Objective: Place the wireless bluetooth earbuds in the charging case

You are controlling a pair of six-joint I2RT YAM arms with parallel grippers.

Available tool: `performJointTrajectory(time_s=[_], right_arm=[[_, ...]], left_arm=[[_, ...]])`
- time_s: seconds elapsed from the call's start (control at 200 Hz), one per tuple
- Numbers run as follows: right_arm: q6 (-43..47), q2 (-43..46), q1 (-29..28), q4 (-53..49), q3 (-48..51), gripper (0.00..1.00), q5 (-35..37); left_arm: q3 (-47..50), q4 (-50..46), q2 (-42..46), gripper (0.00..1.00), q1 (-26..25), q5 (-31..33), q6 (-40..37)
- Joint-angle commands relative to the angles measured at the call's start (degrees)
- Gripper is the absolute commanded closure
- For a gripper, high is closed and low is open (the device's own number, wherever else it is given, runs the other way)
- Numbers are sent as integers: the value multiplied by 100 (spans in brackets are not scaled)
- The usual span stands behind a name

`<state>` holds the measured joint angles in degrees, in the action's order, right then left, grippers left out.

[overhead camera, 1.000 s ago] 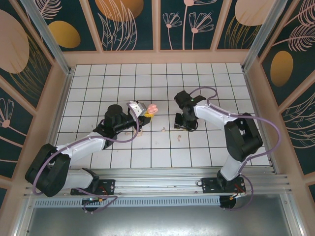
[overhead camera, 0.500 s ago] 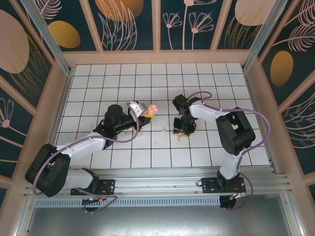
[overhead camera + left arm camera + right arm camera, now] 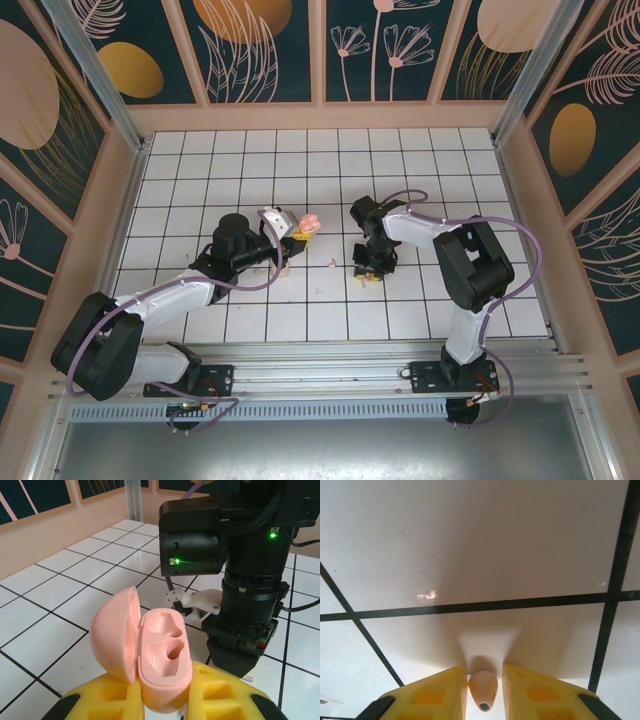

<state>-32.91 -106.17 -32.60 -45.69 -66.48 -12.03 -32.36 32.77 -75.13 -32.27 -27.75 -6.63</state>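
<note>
The right gripper (image 3: 484,692) closes around an earbud (image 3: 483,690) on the tiled floor (image 3: 470,545), not yet gripping it, its long axis along the fingers, dark-tipped end toward the camera. The left gripper (image 3: 165,700) clamps the open case (image 3: 150,660), raised off the tiles, cavities up, lid (image 3: 116,632) hinged left

White tiled floor (image 3: 320,160), floral walls (image 3: 260,45)

Lab test enclosure: tiled floor (image 3: 320,190), patterned walls (image 3: 270,45), aluminium frame (image 3: 330,385).
</note>
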Motion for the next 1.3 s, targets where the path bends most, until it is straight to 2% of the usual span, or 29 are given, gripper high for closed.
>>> performJointTrajectory(time_s=[0.0, 0.285, 0.475, 0.691, 0.811, 1.001, 1.296], right_arm=[[91, -156, -27, 132, 145, 77, -45], [-9, 2, -27, 285, 290, 81, -45], [-317, 591, -19, 688, 474, 81, -14], [-638, 1524, -35, 1669, 638, 81, 104], [-560, 2190, -97, 2342, 770, 81, 438], [-348, 3075, -162, 3527, 1059, 81, 529], [259, 3537, -528, 4631, 1156, 82, 362]], left_arm=[[64, 98, 144, 87, -42, 50, 10], [104, 89, 166, 87, -39, 68, 2], [256, 492, 121, 87, -42, 19, 138], [234, 1012, -206, 88, -42, -72, 403], [181, 1198, -339, 88, -42, -121, 496], [60, 1310, -513, 89, -45, -273, 557], [-113, 1390, -657, 88, -54, -637, 625]])
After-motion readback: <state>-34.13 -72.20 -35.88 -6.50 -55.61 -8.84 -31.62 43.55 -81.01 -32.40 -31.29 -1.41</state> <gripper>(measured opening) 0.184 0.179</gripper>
